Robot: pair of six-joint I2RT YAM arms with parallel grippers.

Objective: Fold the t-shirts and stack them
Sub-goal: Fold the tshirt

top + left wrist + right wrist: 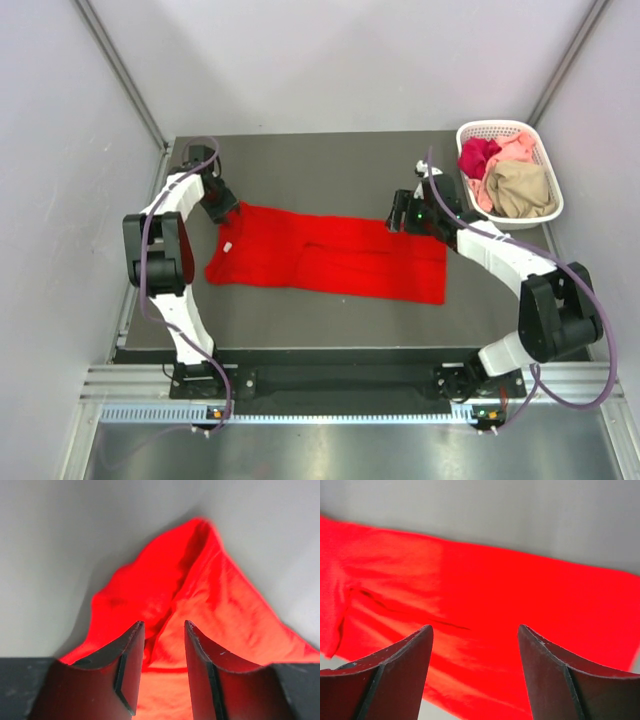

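**A:** where's the red shirt at?

**B:** Spread on the table. My right gripper gapes wide over one end. My left gripper is narrow with cloth between the jaws, can't tell if pinched.

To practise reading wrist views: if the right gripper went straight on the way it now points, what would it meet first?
Most likely the red t-shirt, spread flat just ahead of its fingers; depth is unclear.

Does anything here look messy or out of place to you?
Mostly tidy. The red t-shirt lies spread out, but its end by the left fingers is rumpled into a pointed ridge rather than flat. The other shirts sit crumpled and unfolded in the white basket.
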